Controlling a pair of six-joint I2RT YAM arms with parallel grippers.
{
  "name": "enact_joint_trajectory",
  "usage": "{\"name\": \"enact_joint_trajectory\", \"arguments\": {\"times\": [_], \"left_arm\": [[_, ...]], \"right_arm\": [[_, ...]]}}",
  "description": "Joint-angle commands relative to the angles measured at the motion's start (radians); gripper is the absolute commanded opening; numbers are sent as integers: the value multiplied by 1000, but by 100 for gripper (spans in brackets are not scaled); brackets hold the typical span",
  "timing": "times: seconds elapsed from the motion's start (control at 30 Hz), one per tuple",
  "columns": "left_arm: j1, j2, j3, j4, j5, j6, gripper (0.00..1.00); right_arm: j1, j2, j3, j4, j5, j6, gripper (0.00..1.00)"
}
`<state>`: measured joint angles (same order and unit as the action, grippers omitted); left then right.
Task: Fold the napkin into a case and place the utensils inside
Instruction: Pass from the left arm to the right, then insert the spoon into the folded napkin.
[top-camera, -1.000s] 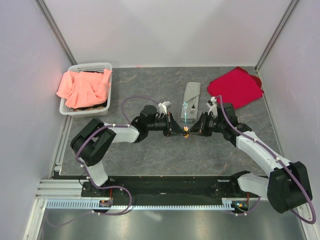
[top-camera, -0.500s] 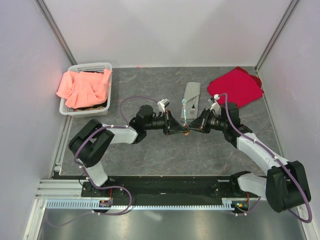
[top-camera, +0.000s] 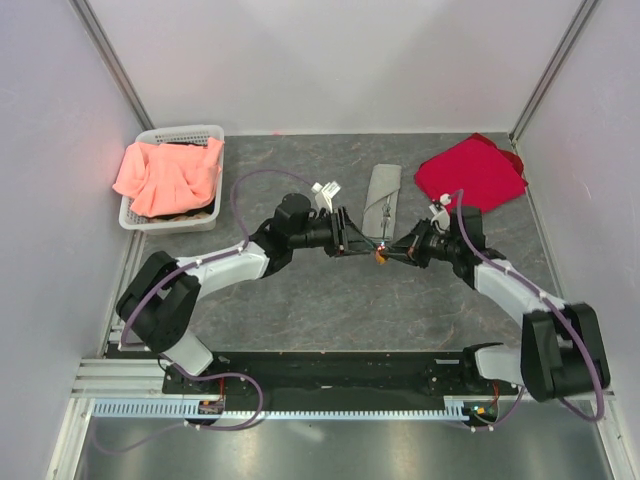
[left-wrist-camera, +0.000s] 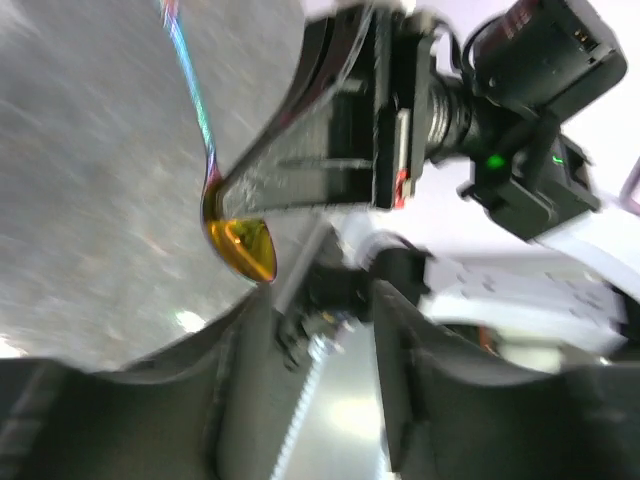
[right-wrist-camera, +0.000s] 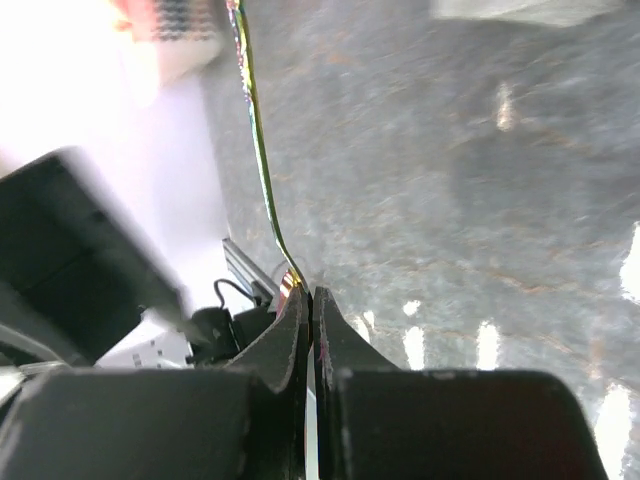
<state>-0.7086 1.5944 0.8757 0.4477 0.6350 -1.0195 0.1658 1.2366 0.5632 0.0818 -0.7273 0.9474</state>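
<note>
The napkin, folded into a narrow grey-green case (top-camera: 383, 192), lies at the back middle of the table. My right gripper (top-camera: 389, 254) is shut on one thin silvery utensil (top-camera: 375, 228) near its orange-brown end (top-camera: 381, 258); the handle points toward the case. In the right wrist view the jaws (right-wrist-camera: 308, 295) pinch the utensil (right-wrist-camera: 256, 140) with no gap. My left gripper (top-camera: 360, 243) faces the right one, just left of the utensil. In the left wrist view its fingers (left-wrist-camera: 232, 400) stand apart and empty, below the orange end (left-wrist-camera: 241, 246).
A bright red cloth (top-camera: 472, 172) lies at the back right. A white basket (top-camera: 212, 132) with a salmon-orange cloth (top-camera: 165, 175) stands at the back left. Walls close the table on three sides.
Both grippers have moved up toward the case. The left gripper has drawn back from the orange end, and the utensil now stays in the right gripper alone.
</note>
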Motion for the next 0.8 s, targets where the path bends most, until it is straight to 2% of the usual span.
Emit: {"name": "enact_joint_trajectory", "arguments": {"times": [0.0,0.03,0.1,0.13,0.4,0.57,0.77], "left_arm": [[27,18,136,-246,-198,232,38],[28,36,152,-248,-221,239,23],[32,100,190,-250,-251,242,8],[32,123,204,-244,-270,245,4],[38,401,402,-236,-285,268,2],[43,483,499,-260,-297,300,2],[61,536,531,-265,-305,297,2]], "right_arm": [[-29,179,176,-164,22,-98,0],[-35,232,190,-168,22,-96,0],[-43,283,243,-194,17,-108,0],[-46,335,265,-203,11,-116,0],[-66,514,405,-226,-14,-125,0],[-74,581,434,-224,-26,-121,0],[-81,624,460,-224,-32,-121,0]]}}
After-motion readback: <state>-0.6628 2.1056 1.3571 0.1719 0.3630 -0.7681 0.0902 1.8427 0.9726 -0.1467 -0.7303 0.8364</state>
